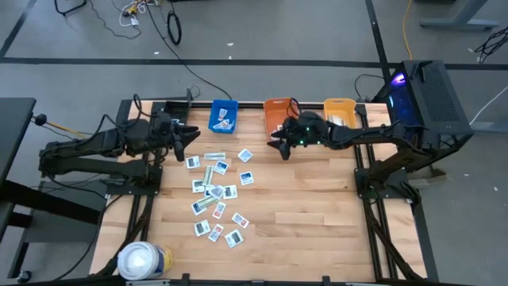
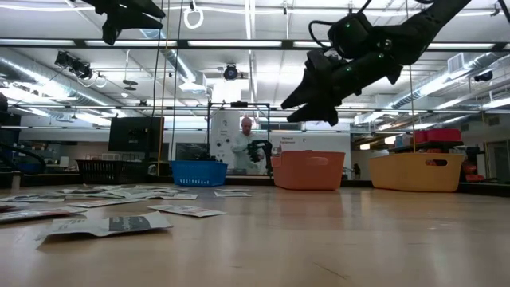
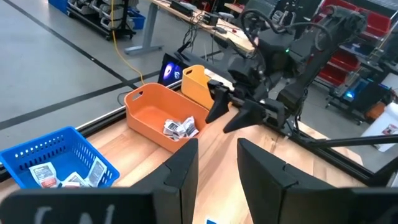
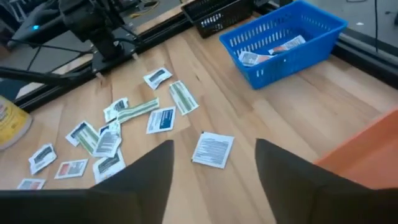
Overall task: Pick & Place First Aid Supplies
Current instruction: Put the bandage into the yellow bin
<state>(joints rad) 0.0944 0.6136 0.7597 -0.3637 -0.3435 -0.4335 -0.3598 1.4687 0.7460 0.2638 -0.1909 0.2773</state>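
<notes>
- The first aid supplies (image 1: 214, 189) lay scattered across the middle-left of the tabletop (image 1: 317, 214). A few already sat in the blue bin (image 1: 223, 116) and the orange bin (image 3: 158, 115).
- The packets overlapped in places, so a pinch there risked lifting two at once or sliding one away.
- The right gripper (image 1: 282, 147) hung above the tabletop beside the orange bin, fingers (image 4: 146, 180) spread and empty. A lone white packet (image 4: 212, 149) lay on the wood ahead of it.
- The left gripper (image 1: 187, 133) hovered near the blue bin, fingers (image 3: 180, 171) partly apart, holding nothing visible.
- Both arms reaching into the pile together might collide.
- The yellow bin (image 1: 340, 110) and a large white-lidded tub (image 1: 144, 260) stood clear of the pile.
</notes>
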